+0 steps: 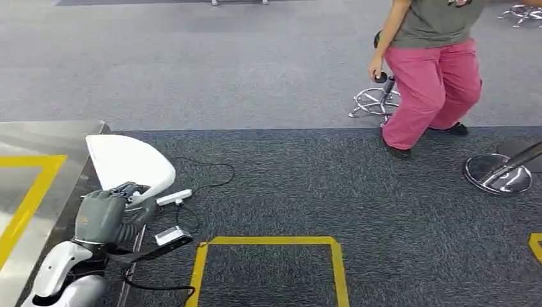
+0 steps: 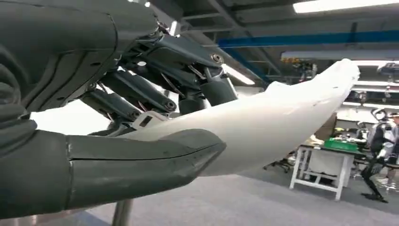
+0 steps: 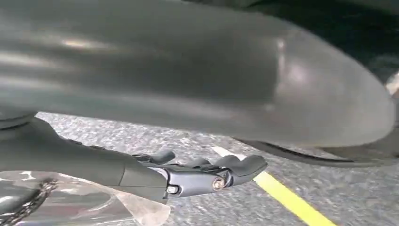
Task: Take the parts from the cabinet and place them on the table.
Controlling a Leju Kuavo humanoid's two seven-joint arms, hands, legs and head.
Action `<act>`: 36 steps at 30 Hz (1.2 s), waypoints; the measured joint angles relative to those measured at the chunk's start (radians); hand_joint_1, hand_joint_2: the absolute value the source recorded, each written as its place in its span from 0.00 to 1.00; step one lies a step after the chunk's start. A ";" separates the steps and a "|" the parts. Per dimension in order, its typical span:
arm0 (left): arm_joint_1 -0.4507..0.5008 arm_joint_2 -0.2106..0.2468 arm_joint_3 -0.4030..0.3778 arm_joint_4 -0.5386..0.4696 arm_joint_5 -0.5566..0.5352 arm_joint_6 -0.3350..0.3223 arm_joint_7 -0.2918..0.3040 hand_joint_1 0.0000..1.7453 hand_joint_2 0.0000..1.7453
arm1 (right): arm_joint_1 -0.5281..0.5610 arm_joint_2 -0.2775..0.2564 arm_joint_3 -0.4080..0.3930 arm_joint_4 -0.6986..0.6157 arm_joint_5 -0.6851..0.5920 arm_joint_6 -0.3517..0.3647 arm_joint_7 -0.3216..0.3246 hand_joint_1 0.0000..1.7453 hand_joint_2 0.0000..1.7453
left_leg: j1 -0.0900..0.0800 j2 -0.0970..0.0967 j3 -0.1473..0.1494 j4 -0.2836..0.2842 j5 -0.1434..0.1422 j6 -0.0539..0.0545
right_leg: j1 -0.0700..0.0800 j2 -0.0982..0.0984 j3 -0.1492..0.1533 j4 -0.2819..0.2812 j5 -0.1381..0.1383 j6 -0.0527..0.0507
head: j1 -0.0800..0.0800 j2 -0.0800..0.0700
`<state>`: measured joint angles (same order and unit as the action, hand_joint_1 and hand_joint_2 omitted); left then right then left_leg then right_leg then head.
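Part: we see one white curved shell part (image 1: 131, 160), smooth and plastic-looking, held in the left robot hand (image 1: 105, 214) at the lower left of the head view, over the edge where the steel surface meets the carpet.
Grip: in the left wrist view the thick grey thumb (image 2: 141, 162) lies under the white part (image 2: 263, 122) and the darker fingers (image 2: 141, 92) press on its other side; we read the left robot hand as clamped on the part.
Right robot hand: the right wrist view shows dark fingers (image 3: 207, 172) stretched out low over the carpet, with a crinkled clear plastic film (image 3: 94, 207) near them; we cannot tell whether they are apart or together, nor whether they touch the film.
Steel surface: a brushed metal desk (image 1: 45, 137) with yellow tape (image 1: 29, 198) sits at the left edge of the head view.
Floor near the arm: a black cable (image 1: 204, 176) and one small pale box (image 1: 174, 197) lie on dark carpet beside the left arm.
Floor marks: a yellow tape rectangle (image 1: 271, 242) lies on the carpet, just right of the cable.
Person: someone in pink trousers (image 1: 434, 89) stands well apart, at the upper right, beside a stool base (image 1: 377, 99).
Further right: a chrome round base (image 1: 498, 173).
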<state>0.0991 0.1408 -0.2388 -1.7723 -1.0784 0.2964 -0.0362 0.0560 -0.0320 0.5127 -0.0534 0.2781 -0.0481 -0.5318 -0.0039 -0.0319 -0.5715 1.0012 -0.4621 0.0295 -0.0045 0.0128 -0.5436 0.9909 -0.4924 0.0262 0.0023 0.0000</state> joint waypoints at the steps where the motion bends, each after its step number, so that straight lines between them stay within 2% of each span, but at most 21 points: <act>1: 0.000 -0.001 0.000 0.000 0.001 0.000 0.000 1.00 1.00 | -0.001 0.000 0.000 0.006 0.004 -0.008 -0.002 0.00 0.00 | 0.001 0.000 0.001 -0.001 0.001 0.001 | 0.002 0.000 0.000 0.000 0.000 0.000 | 0.000 0.000; 7: 0.002 0.000 0.007 -0.001 0.010 0.001 -0.003 1.00 1.00 | 0.001 0.000 -0.010 0.027 0.045 -0.025 -0.012 0.00 0.00 | 0.005 0.000 0.004 -0.008 0.002 -0.002 | 0.007 -0.001 0.000 0.002 -0.003 -0.011 | 0.000 0.000; 9: 0.002 -0.001 0.007 -0.001 0.016 -0.001 -0.003 1.00 1.00 | 0.000 0.000 -0.015 0.032 0.055 -0.024 -0.012 0.00 0.00 | 0.007 0.000 0.004 -0.008 0.003 -0.008 | 0.009 -0.001 0.000 0.003 -0.003 -0.013 | 0.000 0.000; 11: 0.002 -0.001 0.007 -0.002 0.022 -0.006 -0.003 1.00 1.00 | 0.000 0.000 -0.024 0.034 0.060 -0.021 -0.011 0.00 0.00 | 0.008 0.000 0.004 -0.009 0.003 -0.019 | 0.010 -0.001 0.000 0.004 -0.004 -0.016 | 0.000 0.000; 13: 0.002 -0.002 0.007 -0.002 0.025 -0.007 -0.003 1.00 1.00 | -0.001 0.000 -0.033 0.036 0.066 -0.020 -0.011 0.00 0.00 | 0.009 0.000 0.003 -0.010 0.003 -0.025 | 0.011 -0.001 -0.001 0.004 -0.004 -0.017 | 0.001 0.000; 31: 0.002 -0.010 0.006 -0.002 0.051 -0.030 0.000 1.00 1.00 | -0.011 0.005 -0.103 0.040 0.129 -0.017 0.008 0.00 0.00 | 0.004 0.000 0.003 -0.009 0.003 -0.026 | 0.005 -0.001 0.000 0.004 -0.003 -0.017 | 0.001 0.000; 32: 0.002 -0.010 0.006 -0.002 0.051 -0.030 0.001 1.00 1.00 | -0.012 0.006 -0.105 0.040 0.131 -0.016 0.008 0.00 0.00 | 0.002 0.000 0.002 -0.003 -0.001 -0.024 | -0.001 -0.001 0.000 -0.001 0.000 -0.013 | 0.001 0.000; 33: 0.001 -0.010 0.006 -0.002 0.050 -0.030 0.002 1.00 1.00 | -0.015 0.011 -0.109 0.040 0.135 -0.015 0.010 0.00 0.00 | -0.001 0.000 0.000 -0.004 -0.003 -0.010 | -0.003 -0.003 0.001 -0.005 0.000 -0.003 | 0.000 0.000; 34: 0.000 -0.011 0.006 -0.005 0.049 -0.030 0.004 1.00 1.00 | -0.016 0.012 -0.114 0.041 0.139 -0.015 0.012 0.00 0.00 | -0.003 0.001 0.004 -0.014 -0.001 -0.001 | -0.004 -0.003 0.006 -0.015 0.003 0.001 | -0.002 0.000; 35: 0.000 -0.011 0.006 -0.011 0.048 -0.030 0.004 1.00 1.00 | -0.019 0.013 -0.119 0.041 0.144 -0.015 0.012 0.00 0.00 | 0.005 0.001 0.027 -0.052 0.013 0.009 | 0.001 -0.003 0.017 -0.023 0.004 0.003 | 0.000 0.000; 36: -0.001 -0.016 0.006 -0.011 0.045 -0.030 0.005 1.00 1.00 | -0.018 0.013 -0.124 0.042 0.147 -0.013 0.012 0.00 0.00 | 0.008 0.003 0.044 -0.076 0.024 0.008 | 0.000 -0.005 0.007 -0.010 -0.006 0.003 | 0.003 0.000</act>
<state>0.0976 0.1251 -0.2327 -1.7830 -1.0334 0.2667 -0.0313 0.0375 -0.0195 0.3891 -0.0118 0.4254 -0.0610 -0.5200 0.0041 -0.0292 -0.5278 0.9251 -0.4385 0.0379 -0.0043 0.0080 -0.5367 0.9809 -0.4982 0.0290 0.0054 -0.0004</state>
